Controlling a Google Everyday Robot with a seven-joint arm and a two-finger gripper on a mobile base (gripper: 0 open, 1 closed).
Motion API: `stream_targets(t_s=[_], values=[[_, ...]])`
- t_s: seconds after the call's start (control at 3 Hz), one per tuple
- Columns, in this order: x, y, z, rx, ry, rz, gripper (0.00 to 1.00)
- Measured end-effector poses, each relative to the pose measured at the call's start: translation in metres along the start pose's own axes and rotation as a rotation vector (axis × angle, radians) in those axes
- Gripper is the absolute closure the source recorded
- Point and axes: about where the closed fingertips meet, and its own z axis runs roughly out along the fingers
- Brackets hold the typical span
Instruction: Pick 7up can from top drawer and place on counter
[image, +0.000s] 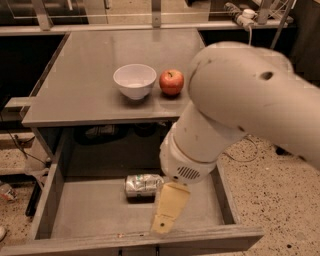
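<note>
The 7up can (142, 184) lies on its side on the floor of the open top drawer (46, 202), near the middle towards the back. My gripper (165, 216) hangs down inside the drawer just right of the can and slightly in front of it, very close to its right end. My bulky white arm (235, 105) reaches in from the right and hides the drawer's right rear part. The counter (90, 60) above the drawer is flat and grey.
A white bowl (134, 80) and a red apple (171, 82) stand side by side near the counter's front edge. The drawer's front panel (125, 245) runs along the bottom. Speckled floor (270, 190) lies to the right.
</note>
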Motion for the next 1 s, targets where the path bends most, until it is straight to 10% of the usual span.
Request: stream_targets(t_s=[0.33,1.0], values=[[-0.051,-0.029,0.061,0.031,-0.063,-0.032,0.0],[-0.054,-0.038,0.081,0.057,-0.076,0.012,0.0]])
